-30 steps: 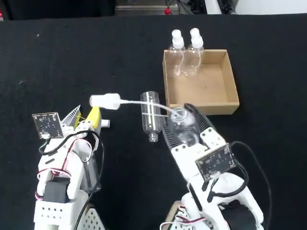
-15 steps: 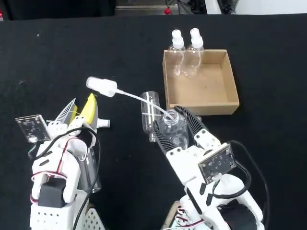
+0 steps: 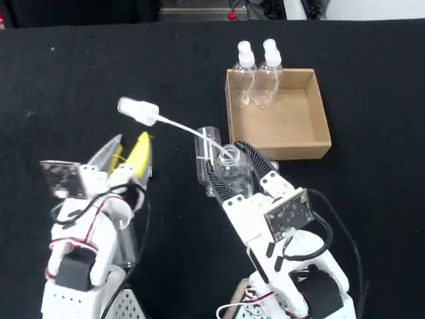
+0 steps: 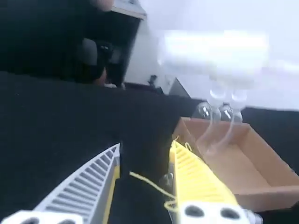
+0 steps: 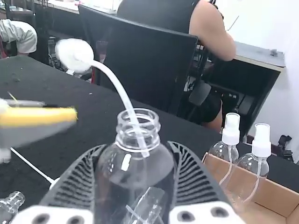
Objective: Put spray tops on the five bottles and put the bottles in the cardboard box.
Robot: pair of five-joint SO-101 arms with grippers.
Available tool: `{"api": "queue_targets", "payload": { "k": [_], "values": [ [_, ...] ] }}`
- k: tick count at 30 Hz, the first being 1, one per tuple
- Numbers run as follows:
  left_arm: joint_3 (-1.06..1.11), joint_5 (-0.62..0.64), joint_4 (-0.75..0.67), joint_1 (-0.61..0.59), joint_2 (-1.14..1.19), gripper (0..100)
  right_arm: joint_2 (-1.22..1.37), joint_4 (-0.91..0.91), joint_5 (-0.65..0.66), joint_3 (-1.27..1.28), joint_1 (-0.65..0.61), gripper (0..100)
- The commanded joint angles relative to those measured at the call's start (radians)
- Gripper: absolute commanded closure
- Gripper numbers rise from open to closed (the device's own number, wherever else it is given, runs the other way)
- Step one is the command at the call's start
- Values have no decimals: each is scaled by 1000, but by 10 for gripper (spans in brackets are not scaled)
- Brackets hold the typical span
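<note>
My right gripper [image 3: 226,157] is shut on a clear bottle [image 3: 234,174] and holds it upright just in front of the cardboard box [image 3: 320,113]. A spray top [image 3: 136,109] has its tube in the bottle's mouth, and its white head sticks out sideways in the air. My left gripper [image 3: 131,138] stands open just short of that head, nothing between its white and yellow fingers [image 4: 196,186]. In the right wrist view the bottle [image 5: 135,163] sits between the black fingers [image 5: 79,177]. Two capped bottles [image 3: 256,74] stand in the box's far corner.
Another clear bottle [image 3: 207,157] without a top lies on the table below the held one. A loose spray top [image 3: 145,171] lies beside the left arm. The cloth beyond the left gripper and left of the box is bare.
My right gripper has carried the bottle leftward. The spray top's head has swung farther from the left gripper, whose fingers have shifted right.
</note>
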Motion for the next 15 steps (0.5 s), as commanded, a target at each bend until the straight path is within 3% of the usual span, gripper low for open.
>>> {"api": "queue_targets", "payload": {
  "k": [1, 15],
  "values": [
    [56, -41, -144, 42, 2, 829, -104, -29, -9, 5, -12, 988],
    [76, -37, -364, -18, 3, 829, -104, -29, -9, 19, -14, 988]
  ]
}}
